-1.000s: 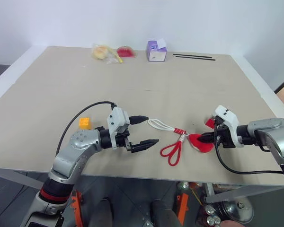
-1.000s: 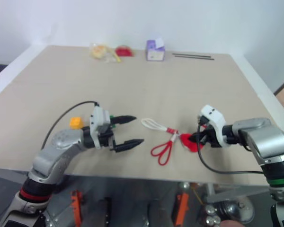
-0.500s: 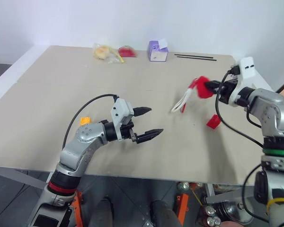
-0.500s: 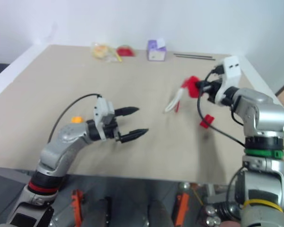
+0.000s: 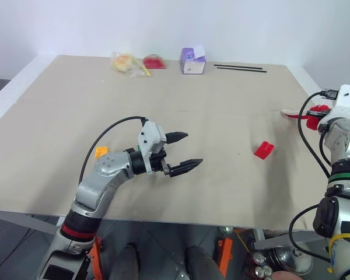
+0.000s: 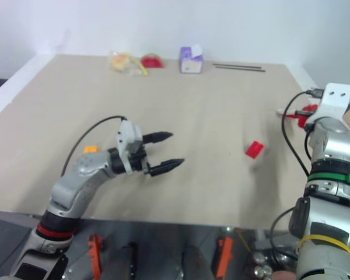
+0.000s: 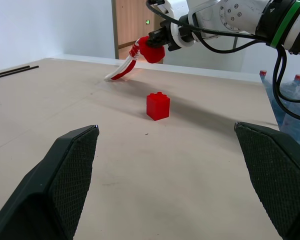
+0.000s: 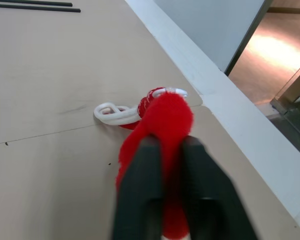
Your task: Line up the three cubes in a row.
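Left gripper (image 5: 185,150) hovering over the table (image 5: 221,105) with fingers spread wide and empty, right gripper (image 8: 163,150) pinching a red-and-white rope toy (image 8: 160,112) at the table's right edge, red cube (image 5: 263,150) sitting between them, yellow-orange cube (image 5: 101,151) lying behind the left arm.

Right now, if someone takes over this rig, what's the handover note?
Left pincer: open, empty, hovering over the near side of the table.
Right pincer: shut on the red-and-white rope toy, at the table's right edge, with the toy's white end touching the surface.
Red cube: alone, right of centre.
Yellow-orange cube: by the left arm, far from the red one.
Done: no row yet.
Left: drop the toy aside, then line up the three cubes.
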Robot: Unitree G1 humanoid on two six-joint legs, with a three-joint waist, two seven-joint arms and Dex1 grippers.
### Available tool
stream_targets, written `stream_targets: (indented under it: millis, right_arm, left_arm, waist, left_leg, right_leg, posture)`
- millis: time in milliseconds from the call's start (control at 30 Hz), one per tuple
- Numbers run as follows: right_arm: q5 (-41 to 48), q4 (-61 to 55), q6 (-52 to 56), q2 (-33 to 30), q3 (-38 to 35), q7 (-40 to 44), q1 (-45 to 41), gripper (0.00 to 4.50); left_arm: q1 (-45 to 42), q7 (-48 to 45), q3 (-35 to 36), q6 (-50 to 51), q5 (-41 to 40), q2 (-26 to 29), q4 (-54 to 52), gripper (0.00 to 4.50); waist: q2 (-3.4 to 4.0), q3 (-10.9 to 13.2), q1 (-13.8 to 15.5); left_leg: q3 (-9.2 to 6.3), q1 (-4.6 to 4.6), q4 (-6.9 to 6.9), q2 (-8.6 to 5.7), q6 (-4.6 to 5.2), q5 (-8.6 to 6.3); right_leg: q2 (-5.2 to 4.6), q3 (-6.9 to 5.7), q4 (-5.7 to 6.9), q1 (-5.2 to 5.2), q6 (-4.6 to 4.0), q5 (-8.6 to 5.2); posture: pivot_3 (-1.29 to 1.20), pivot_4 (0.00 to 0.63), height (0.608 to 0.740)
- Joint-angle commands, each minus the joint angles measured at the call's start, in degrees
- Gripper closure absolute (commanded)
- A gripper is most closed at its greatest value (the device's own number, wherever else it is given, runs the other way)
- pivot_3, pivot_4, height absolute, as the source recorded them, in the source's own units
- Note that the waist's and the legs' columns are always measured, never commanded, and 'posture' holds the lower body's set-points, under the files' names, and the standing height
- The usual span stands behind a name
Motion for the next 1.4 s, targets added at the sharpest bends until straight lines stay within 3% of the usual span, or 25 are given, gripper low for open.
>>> stream_targets:
  millis: [33,267,367,500,667,833,1000,1367,1400]
  right_arm:
    - [-0.94,-1.42,-1.01,-1.05,-0.60,-1.44,-1.02,2.49]
    - [0.68,-2.82,-2.55,-0.70,-3.51,-2.92,-0.14,0.03]
    - [2.95,-12.01,2.05,2.25,-5.39,-3.92,2.78,0.01]
    - [5.47,-32.21,17.20,8.61,-5.45,-6.85,8.90,0.01]
    - [6.80,-47.03,31.12,17.30,-6.94,-11.83,11.85,0.01]
    - [5.57,-52.90,39.02,24.90,-10.20,-17.29,12.00,0.01]
    - [3.96,-54.78,41.78,27.70,-9.61,-17.93,13.63,0.01]
    - [2.54,-51.30,38.29,34.01,-11.01,-19.14,12.77,0.01]
    - [2.36,-51.12,38.06,34.25,-11.04,-19.29,12.72,0.26]
  left_arm:
    - [-0.45,0.04,0.65,-0.50,-0.44,0.03,-1.41,0.00]
    - [-0.35,-0.09,0.63,-0.34,-0.41,0.17,-1.49,0.00]
    - [-0.13,-0.15,0.87,-0.29,-0.46,0.49,-1.61,0.00]
    - [-0.11,-0.01,1.30,-0.30,-0.48,0.81,-1.49,0.00]
    - [-0.17,0.08,1.15,-0.37,-0.54,0.66,-1.37,0.00]
    - [-0.26,0.22,1.15,-0.42,-0.55,0.43,-1.36,0.00]
    - [0.22,0.28,1.23,-0.47,-0.53,0.49,-1.64,0.00]
    - [0.04,0.85,1.18,-0.82,-0.30,-0.08,-1.46,0.00]
    - [0.04,0.95,1.16,-0.84,-0.29,-0.10,-1.50,0.00]
  waist:
    - [0.00,0.00,0.02]
    - [0.00,0.00,0.02]
    - [0.01,-0.01,0.00]
    - [0.07,-0.04,-0.01]
    - [0.10,-0.05,0.08]
    - [0.11,-0.06,0.14]
    - [0.11,-0.06,0.11]
    - [0.13,-0.07,0.05]
    - [0.13,-0.07,0.05]
  left_leg:
    - [0.00,0.00,0.03,0.00,0.01,0.00]
    - [0.00,0.02,0.11,0.00,0.11,0.08]
    - [0.00,0.02,0.11,0.00,0.12,0.08]
    - [-0.04,0.05,0.04,0.01,0.12,0.08]
    - [-0.10,0.04,0.06,0.01,0.13,0.09]
    - [-0.12,0.04,0.10,0.01,0.17,0.11]
    - [-0.12,0.04,0.10,0.01,0.18,0.12]
    - [-0.12,0.04,0.06,0.03,0.18,0.12]
    - [-0.12,0.04,0.06,0.02,0.19,0.12]
  right_leg:
    - [0.00,0.00,0.00,0.01,0.01,0.00]
    - [0.00,0.00,0.00,0.04,-0.01,0.10]
    - [0.00,0.00,0.00,0.05,0.00,0.10]
    - [0.04,0.01,0.08,0.02,0.01,0.09]
    - [0.07,0.00,0.14,0.03,-0.02,0.08]
    - [0.07,-0.01,0.15,0.05,-0.06,0.11]
    - [0.07,-0.01,0.14,0.05,-0.08,0.12]
    - [0.09,-0.01,0.14,0.01,-0.09,0.13]
    - [0.09,-0.01,0.14,0.01,-0.09,0.13]
  posture:
    - [0.00,0.150,0.740]
    - [0.00,0.150,0.740]
    - [0.00,0.150,0.740]
    - [0.00,0.150,0.740]
    - [0.00,0.150,0.740]
    - [0.00,0.150,0.740]
    - [0.00,0.150,0.740]
    - [0.00,0.150,0.740]
    - [0.00,0.150,0.740]
